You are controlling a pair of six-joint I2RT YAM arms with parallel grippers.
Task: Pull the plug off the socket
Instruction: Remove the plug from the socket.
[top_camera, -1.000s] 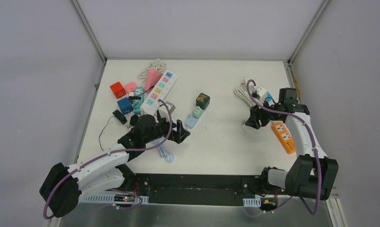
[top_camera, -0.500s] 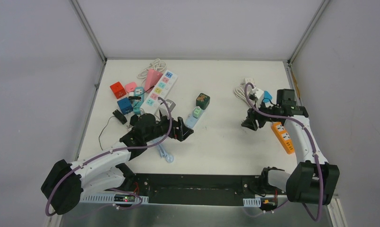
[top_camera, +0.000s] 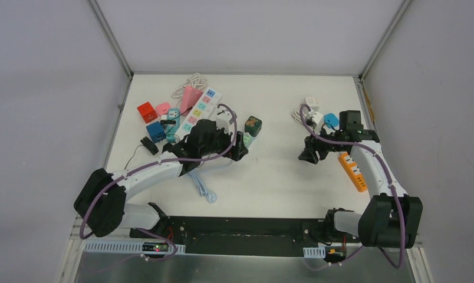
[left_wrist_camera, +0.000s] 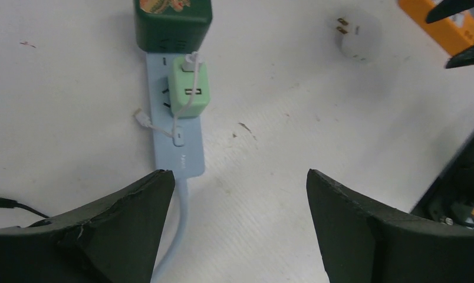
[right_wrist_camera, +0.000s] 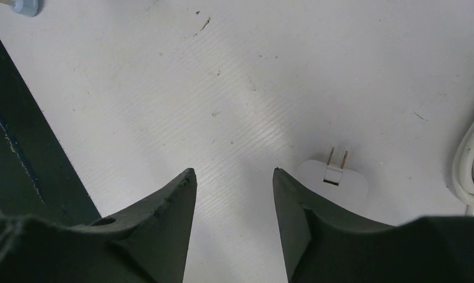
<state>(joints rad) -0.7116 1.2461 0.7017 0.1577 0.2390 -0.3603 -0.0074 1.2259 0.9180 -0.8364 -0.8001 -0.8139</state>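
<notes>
A light green plug (left_wrist_camera: 187,88) sits in a pale blue socket strip (left_wrist_camera: 178,150), tied to it by a thin white cord. A dark green cube adapter (left_wrist_camera: 173,23) occupies the strip's far end. My left gripper (left_wrist_camera: 240,174) hangs open just short of the strip's near end, its left finger beside the blue cable, with nothing between the jaws. From above, the left gripper (top_camera: 239,147) covers most of the strip, just below the dark green cube (top_camera: 253,125). My right gripper (right_wrist_camera: 233,170) is open over bare table, a loose white plug (right_wrist_camera: 335,180) beside its right finger.
An orange power strip (top_camera: 352,171) lies right of the right gripper (top_camera: 308,155), with coiled white cable (right_wrist_camera: 473,153) and small adapters behind. At back left sit a white multi-coloured strip (top_camera: 199,109), a red cube (top_camera: 146,111) and a blue cube (top_camera: 155,131).
My left arm has reached forward and to the right, up to the pale blue strip, and its jaws have narrowed a little. The right gripper drifted slightly left.
</notes>
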